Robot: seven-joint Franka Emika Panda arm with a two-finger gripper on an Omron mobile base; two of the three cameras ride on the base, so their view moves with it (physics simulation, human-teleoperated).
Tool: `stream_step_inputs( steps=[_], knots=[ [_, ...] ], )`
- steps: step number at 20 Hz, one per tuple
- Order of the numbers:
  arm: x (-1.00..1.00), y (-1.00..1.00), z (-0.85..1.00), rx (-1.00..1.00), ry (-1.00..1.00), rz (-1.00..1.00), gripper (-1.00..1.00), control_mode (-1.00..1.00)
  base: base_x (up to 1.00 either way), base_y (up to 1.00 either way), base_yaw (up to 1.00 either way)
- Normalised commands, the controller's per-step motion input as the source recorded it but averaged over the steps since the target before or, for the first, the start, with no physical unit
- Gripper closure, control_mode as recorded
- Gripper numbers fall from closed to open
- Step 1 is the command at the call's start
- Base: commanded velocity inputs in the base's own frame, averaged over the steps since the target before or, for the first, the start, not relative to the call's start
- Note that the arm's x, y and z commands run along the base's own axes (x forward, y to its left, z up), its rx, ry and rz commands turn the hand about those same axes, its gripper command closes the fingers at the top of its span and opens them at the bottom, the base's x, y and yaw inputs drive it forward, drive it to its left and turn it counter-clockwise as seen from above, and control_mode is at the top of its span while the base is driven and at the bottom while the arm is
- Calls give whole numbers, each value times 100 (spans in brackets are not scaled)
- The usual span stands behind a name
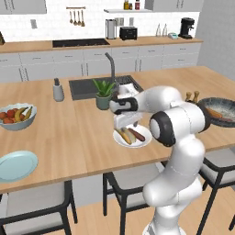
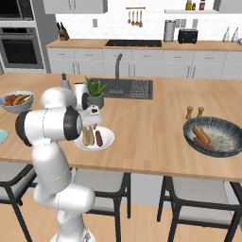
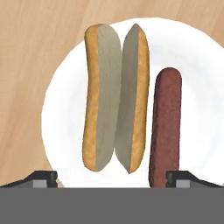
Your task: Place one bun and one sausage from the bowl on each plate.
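So the end effector (image 3: 112,179) was hovering right over the white plate (image 3: 61,109) on the table (image 1: 82,133), fingers spread wide and holding nothing. On that plate a split bun (image 3: 114,98) lay flat with a sausage (image 3: 165,127) just beside it, not touching. The dark bowl (image 2: 231,142) sat well off to the right, more food inside. The teal plate (image 1: 17,165) was bare, way over on the left, near a fruit bowl (image 1: 17,117).
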Motion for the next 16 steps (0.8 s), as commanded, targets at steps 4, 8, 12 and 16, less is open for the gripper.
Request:
stream_step_inputs(
  steps=[4,8,12,16],
  knots=[
    [-85,-36,78,15,-17,-13,-100,-100,0,0,0],
    [-100,-19,94,20,-12,-19,-100,-100,0,0,0],
    [-100,-1,74,6,-9,-19,-100,-100,0,0,0],
    [-100,0,26,-9,-38,-3,-100,-100,0,0,0]
  ],
)
